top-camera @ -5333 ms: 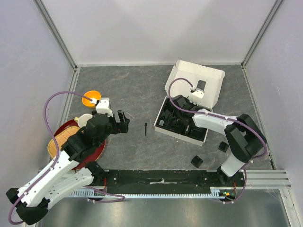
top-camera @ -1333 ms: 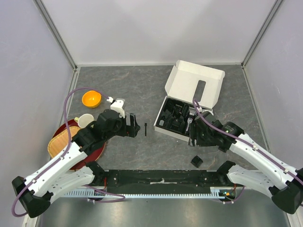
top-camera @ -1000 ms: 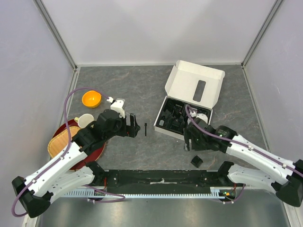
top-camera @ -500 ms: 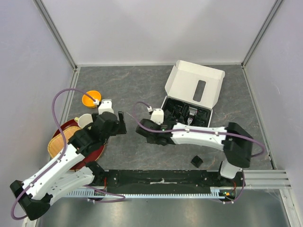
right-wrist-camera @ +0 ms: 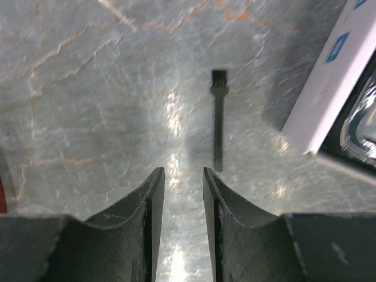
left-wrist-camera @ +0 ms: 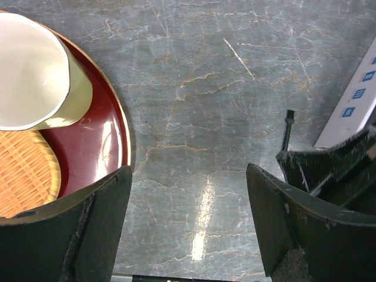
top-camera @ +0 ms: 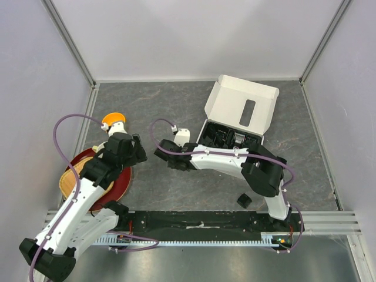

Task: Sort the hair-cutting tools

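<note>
thin black brush (right-wrist-camera: 218,126) lies flat on the grey marbled desk (right-wrist-camera: 88,88). it is a slim straight stick with a short, slightly wider bristle head at its far end. it rests just beside the edge of the white cardboard box (right-wrist-camera: 329,88) without touching it.

the right tool (right-wrist-camera: 183,173) hangs low over the desk just short of the brush's plain end. its two dark fingers stand only narrowly apart, with bare desk between them and nothing gripped. the brush lies slightly to the right of that gap.

the left tool (left-wrist-camera: 188,176) has its fingers spread wide and holds nothing. it hovers over the desk at the rim of the round dark-red tray (left-wrist-camera: 120,147), which carries a cream cup (left-wrist-camera: 35,70) and a woven basket plate (left-wrist-camera: 23,170).

from above, the box's lid is folded back and dark pieces fill its black tray (top-camera: 226,136); they are too small to tell apart. one small black blocky guard comb (top-camera: 244,200) sits alone on the desk near the front edge, well apart from the brush.
</note>
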